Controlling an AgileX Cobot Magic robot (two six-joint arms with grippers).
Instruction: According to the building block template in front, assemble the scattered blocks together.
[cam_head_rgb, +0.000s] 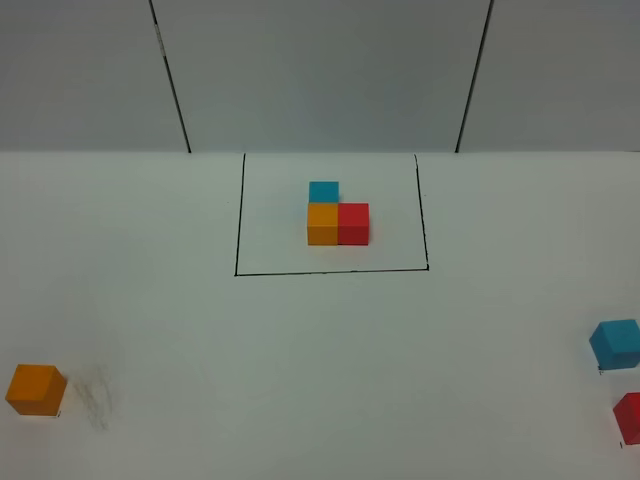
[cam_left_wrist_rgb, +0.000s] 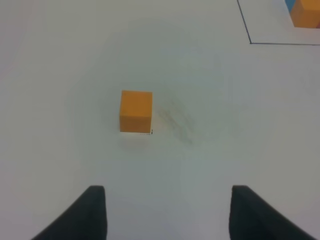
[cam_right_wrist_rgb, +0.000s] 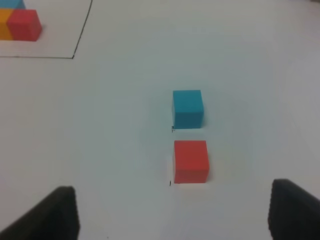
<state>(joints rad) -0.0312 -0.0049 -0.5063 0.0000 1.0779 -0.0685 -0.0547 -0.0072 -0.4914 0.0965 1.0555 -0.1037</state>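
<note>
The building block template (cam_head_rgb: 337, 218), an L of blue, orange and red cubes, sits inside a thin black outline at the table's middle back. The scattered orange block (cam_head_rgb: 36, 389) lies at the front left, the light blue block (cam_head_rgb: 615, 343) and the red block (cam_head_rgb: 629, 417) at the far right edge. Neither arm shows in the high view. My left gripper (cam_left_wrist_rgb: 167, 215) is open and empty, a little short of the orange block (cam_left_wrist_rgb: 136, 111). My right gripper (cam_right_wrist_rgb: 175, 220) stands wide open, with the red block (cam_right_wrist_rgb: 190, 160) just ahead and the blue block (cam_right_wrist_rgb: 188, 108) beyond it.
A faint grey smudge (cam_head_rgb: 93, 397) marks the white table beside the orange block. Two dark seams run down the grey back wall (cam_head_rgb: 320, 70). The template's corner (cam_right_wrist_rgb: 24, 25) shows in the right wrist view and its outline (cam_left_wrist_rgb: 245, 25) in the left wrist view.
</note>
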